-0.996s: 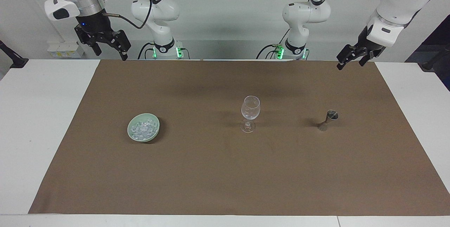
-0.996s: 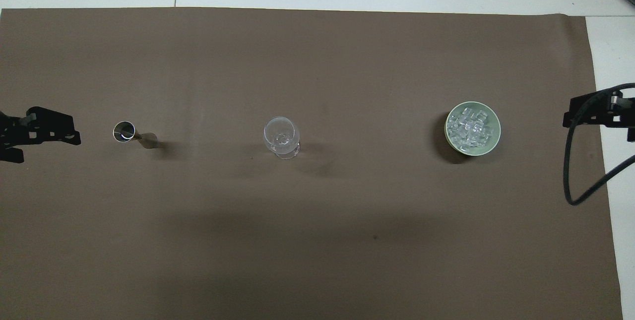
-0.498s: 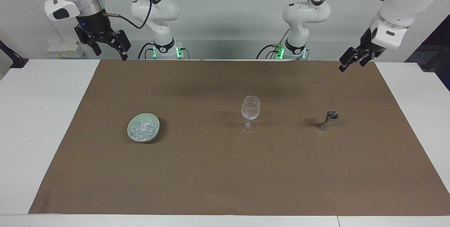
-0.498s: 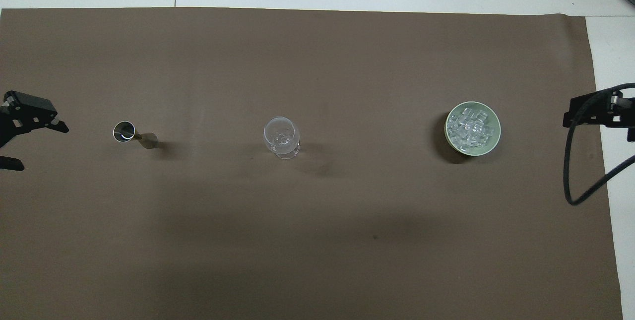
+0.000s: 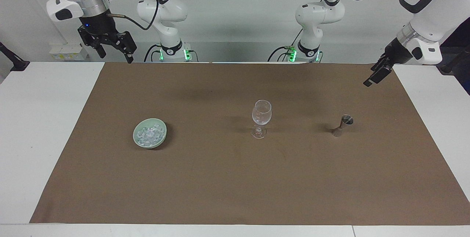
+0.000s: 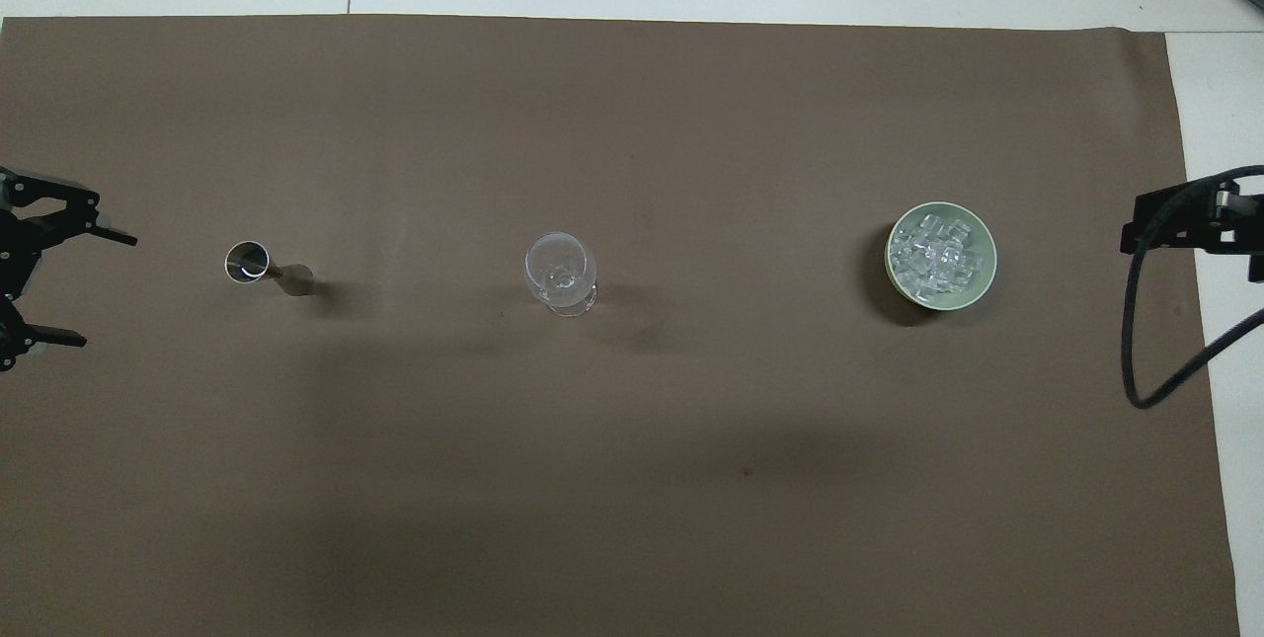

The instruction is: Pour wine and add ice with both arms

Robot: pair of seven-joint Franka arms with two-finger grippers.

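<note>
Now the ice (image 5: 149,134) lies as a round heap in the pale green bowl (image 5: 162,138), toward the right arm's end of the tabletop (image 5: 44,126), with no long axis to point. Both the wine glass (image 5: 261,112) and the metal jigger (image 5: 343,125) stand upright. Compared with a second ago, the left gripper (image 6: 54,286) has turned over the cloth's edge, its jaws wide and empty. The right gripper (image 5: 114,51) has not moved, spread wide, holding nothing.

bright, even light from above. soft shadows pool beside the wine glass (image 5: 261,118) and bowl (image 5: 149,133). everything looks sharp.
</note>
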